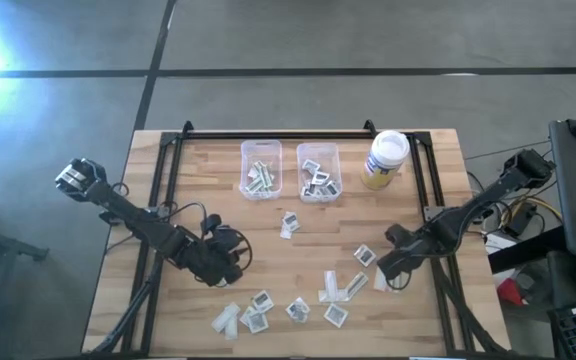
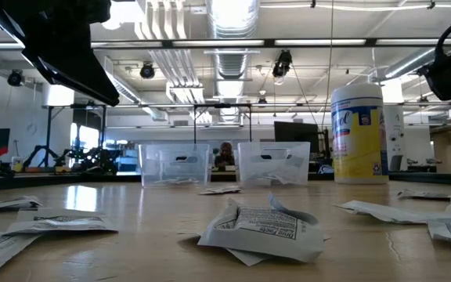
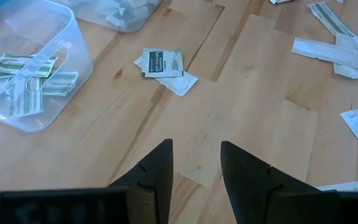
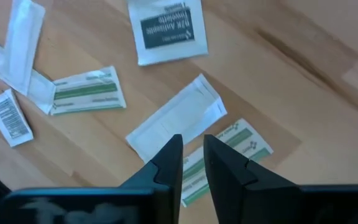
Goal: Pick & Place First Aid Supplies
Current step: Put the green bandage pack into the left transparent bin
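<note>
First aid supplies lie scattered on the wooden table: square white packets (image 1: pixel 258 310) and long pale strips (image 1: pixel 343 287) toward the near edge. My right gripper (image 4: pixel 193 146) points steeply down at the table's right, its fingers a narrow gap apart. Below their tips lie a long pale strip packet (image 4: pixel 176 121) and a green-striped packet (image 4: pixel 229 140). At the table's left my left gripper (image 3: pixel 196 152) hangs open above bare wood, with nothing between its fingers. A printed square packet (image 3: pixel 162 63) lies beyond it. My right gripper's fingertips (image 4: pixel 173 149) stand over the near end of the long pale strip packet (image 4: pixel 166 134), coming from above. Both packets lie flat on the table. I cannot tell whether the tips touch the strip.
Two clear bins (image 1: pixel 260 168) (image 1: pixel 318 170) stand at the far middle, each holding some packets. A white-lidded yellowish jar (image 1: pixel 385 158) stands to their right. More packets (image 1: pixel 289 224) (image 1: pixel 364 254) lie mid-table. Black frame rails (image 1: pixel 168 180) run along the table's left and right sides.
</note>
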Available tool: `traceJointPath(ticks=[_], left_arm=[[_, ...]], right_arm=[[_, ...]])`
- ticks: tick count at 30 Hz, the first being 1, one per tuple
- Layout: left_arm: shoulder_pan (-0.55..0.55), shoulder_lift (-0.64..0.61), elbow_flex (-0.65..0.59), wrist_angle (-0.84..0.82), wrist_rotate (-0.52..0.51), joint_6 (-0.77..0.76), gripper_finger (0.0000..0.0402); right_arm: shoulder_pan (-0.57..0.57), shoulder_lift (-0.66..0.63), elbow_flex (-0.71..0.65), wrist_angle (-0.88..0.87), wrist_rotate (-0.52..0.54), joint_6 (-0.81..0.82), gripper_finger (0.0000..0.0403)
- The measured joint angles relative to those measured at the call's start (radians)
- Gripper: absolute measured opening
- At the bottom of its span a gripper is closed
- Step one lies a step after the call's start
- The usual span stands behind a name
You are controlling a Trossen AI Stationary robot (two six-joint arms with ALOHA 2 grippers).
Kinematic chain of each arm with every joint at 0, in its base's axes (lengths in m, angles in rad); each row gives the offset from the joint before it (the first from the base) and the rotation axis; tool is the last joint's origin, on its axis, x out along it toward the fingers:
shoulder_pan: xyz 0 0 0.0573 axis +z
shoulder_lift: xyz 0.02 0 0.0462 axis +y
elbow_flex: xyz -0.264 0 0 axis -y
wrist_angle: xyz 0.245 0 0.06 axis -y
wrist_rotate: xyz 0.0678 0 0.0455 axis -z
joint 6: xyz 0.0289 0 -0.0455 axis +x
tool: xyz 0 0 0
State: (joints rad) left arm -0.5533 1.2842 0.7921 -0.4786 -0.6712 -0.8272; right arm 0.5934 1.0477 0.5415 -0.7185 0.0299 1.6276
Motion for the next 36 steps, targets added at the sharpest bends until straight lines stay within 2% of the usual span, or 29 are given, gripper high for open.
traceJointPath(ticks=[11,17,27,36], left_arm=[[0.0,0.0,-0.006,0.0,0.0,0.0,0.0128],[0.0,0.0,-0.008,0.0,0.0,0.001,0.0128],[0.0,0.0,-0.008,0.0,0.0,-0.005,0.0128],[0.0,0.0,-0.008,0.0,0.0,-0.006,0.0128]], right_arm=[[0.0,0.0,-0.022,0.003,-0.012,0.083,0.0123],[0.0,0.001,-0.061,0.02,-0.012,0.149,0.0127],[0.0,0.004,-0.074,0.07,0.011,0.158,0.012],[0.0,0.084,-0.08,0.106,0.021,0.169,0.0132]])
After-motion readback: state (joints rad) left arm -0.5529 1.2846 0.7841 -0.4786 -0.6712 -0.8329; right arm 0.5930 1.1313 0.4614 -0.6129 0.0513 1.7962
